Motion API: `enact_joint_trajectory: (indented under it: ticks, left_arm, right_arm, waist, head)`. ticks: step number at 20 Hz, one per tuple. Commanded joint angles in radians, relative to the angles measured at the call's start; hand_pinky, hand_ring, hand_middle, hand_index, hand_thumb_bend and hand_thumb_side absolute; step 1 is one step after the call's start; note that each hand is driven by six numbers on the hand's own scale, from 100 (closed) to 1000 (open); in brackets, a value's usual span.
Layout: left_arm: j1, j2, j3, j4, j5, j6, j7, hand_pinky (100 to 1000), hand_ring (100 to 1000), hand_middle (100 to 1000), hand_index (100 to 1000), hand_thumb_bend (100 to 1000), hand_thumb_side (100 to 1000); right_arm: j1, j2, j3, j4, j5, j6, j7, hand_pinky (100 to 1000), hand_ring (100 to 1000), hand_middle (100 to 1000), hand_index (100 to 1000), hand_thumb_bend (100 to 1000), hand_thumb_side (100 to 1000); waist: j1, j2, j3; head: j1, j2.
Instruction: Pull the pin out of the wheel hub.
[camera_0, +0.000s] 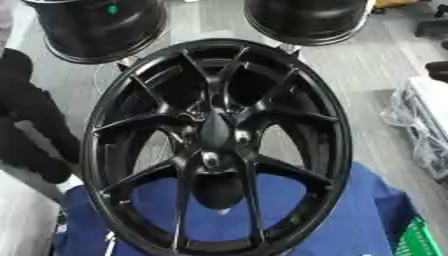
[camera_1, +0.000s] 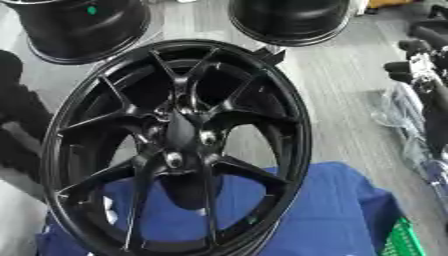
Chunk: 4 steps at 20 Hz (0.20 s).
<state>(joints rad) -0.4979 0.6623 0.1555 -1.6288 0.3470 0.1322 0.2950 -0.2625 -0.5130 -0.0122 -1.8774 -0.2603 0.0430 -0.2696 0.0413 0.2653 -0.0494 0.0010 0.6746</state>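
Observation:
A black multi-spoke wheel hub (camera_0: 217, 145) stands tilted on a blue cloth (camera_0: 350, 220), filling the middle of both views. Two small shiny silver pieces sit in its centre: one (camera_0: 242, 136) right of the middle, the other (camera_0: 210, 159) lower down. I cannot tell which of them is the pin. A dark blurred shape at the left edge looks like a person's legs (camera_0: 31, 130), apart from the rim. My right hand (camera_1: 413, 56) shows at the right edge of the right eye view, fingers stretched leftward, holding nothing and well clear of the wheel.
Two more black wheels (camera_0: 101, 27) (camera_0: 306, 17) lie on the grey floor behind. Crumpled clear plastic (camera_0: 420, 130) lies at the right. A green crate corner (camera_0: 416, 240) shows at the bottom right, and something white (camera_0: 22, 220) at the lower left.

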Motion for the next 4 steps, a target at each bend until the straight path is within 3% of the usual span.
enact_joint_trajectory:
  ticks: [1, 4]
  left_arm:
    - [-0.003, -0.092, 0.036, -0.038, 0.079, -0.011, 0.125, 636, 719, 703, 741, 294, 730]
    - [0.005, -0.162, 0.051, -0.040, 0.065, -0.029, 0.164, 640, 726, 714, 751, 305, 734]
  right_arm:
    - [-0.007, -0.009, -0.011, -0.019, -0.006, -0.002, -0.003, 763, 691, 786, 900, 100, 626]
    - [-0.008, -0.004, -0.011, -0.020, -0.008, -0.002, -0.004, 763, 691, 786, 900, 100, 627]
  waist:
    - [-0.006, -0.012, 0.001]
    - [-0.014, -0.009, 0.001]
  head:
    - [0.005, -0.003]
    - [0.007, -0.007]
